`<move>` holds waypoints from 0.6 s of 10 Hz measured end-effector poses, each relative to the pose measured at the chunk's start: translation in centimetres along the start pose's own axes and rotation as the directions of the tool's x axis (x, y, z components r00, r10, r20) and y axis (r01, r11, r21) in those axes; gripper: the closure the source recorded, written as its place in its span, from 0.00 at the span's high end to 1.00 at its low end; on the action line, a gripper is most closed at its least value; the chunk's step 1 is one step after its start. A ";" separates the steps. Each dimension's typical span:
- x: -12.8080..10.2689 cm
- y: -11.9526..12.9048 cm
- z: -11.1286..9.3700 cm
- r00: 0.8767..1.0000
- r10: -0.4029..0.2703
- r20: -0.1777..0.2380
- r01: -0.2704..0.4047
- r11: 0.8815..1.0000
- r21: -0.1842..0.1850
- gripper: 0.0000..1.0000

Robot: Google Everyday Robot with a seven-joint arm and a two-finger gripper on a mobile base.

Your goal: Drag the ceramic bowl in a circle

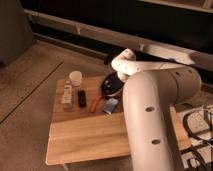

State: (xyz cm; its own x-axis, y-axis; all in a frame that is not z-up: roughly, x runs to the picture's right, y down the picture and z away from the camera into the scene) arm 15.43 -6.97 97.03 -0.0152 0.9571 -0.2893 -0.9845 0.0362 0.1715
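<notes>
The ceramic bowl (111,85) is dark, glossy and round with a faint reddish rim. It sits at the far middle of the wooden table (95,132), to the right of the white cup (75,77). My gripper (114,75) is at the end of the white arm, which bends down from the right. It is a white shape right at the bowl's far rim, seemingly touching it. The big white arm segment (155,120) hides the table's right part.
A small bottle (67,95), a black object (81,98), an orange object (96,104) and a blue-grey packet (111,105) lie just in front of the bowl. Dark shelving runs behind the table. Cables (200,130) lie at the right.
</notes>
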 end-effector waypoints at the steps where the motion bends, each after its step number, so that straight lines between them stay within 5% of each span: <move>1: -1.5 -0.2 0.3 1.000 0.015 0.018 -0.015 1.000 -0.010 0.00; 4: -5.1 0.0 -0.1 0.998 0.008 0.068 -0.006 1.000 -0.026 0.00; 6: -6.8 2.4 -1.0 0.994 -0.034 0.101 0.038 0.998 -0.043 0.00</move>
State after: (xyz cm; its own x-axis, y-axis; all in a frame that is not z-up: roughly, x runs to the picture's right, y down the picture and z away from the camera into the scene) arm 12.96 -13.66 98.44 0.0356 0.9796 -0.1979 -0.9910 0.0602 0.1197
